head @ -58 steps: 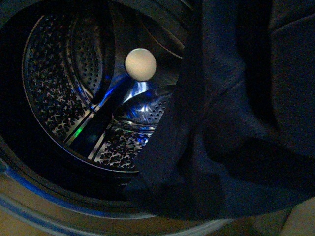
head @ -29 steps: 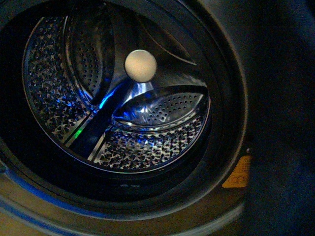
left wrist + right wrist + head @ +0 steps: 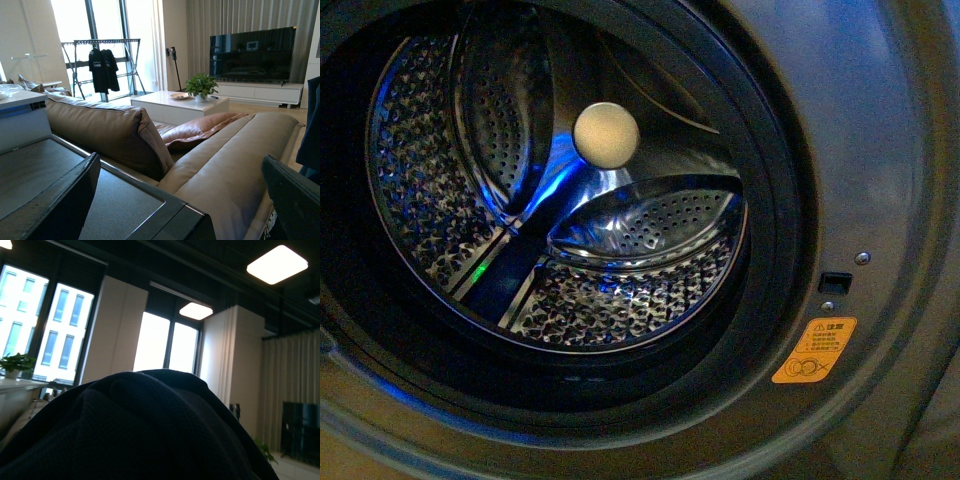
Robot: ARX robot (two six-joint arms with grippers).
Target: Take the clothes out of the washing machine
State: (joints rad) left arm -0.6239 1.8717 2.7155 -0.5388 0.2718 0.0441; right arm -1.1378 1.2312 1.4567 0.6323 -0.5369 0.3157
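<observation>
The washing machine (image 3: 880,150) fills the front view, door open. Its perforated steel drum (image 3: 620,290) with the cream centre disc (image 3: 606,135) holds no fabric. The orange sticker (image 3: 814,350) shows at the lower right. Neither gripper shows there. In the right wrist view the clothes (image 3: 140,430), dark navy mesh knit, drape over my right gripper and hide its jaws; it is shut on them. My left gripper (image 3: 175,200) is open and empty, its dark fingers (image 3: 60,200) wide apart over a sofa. A dark navy strip (image 3: 311,125) hangs at that view's edge.
The left wrist view shows a tan leather sofa (image 3: 225,165), a dark flat-topped unit (image 3: 115,200) close under the gripper, a white coffee table (image 3: 175,102), a television (image 3: 252,52) and a drying rack with a black shirt (image 3: 103,67).
The clothes hung in front of the drum's right side, then slid off to the right and left the front view. The orange sticker and the machine's front panel came into sight.
</observation>
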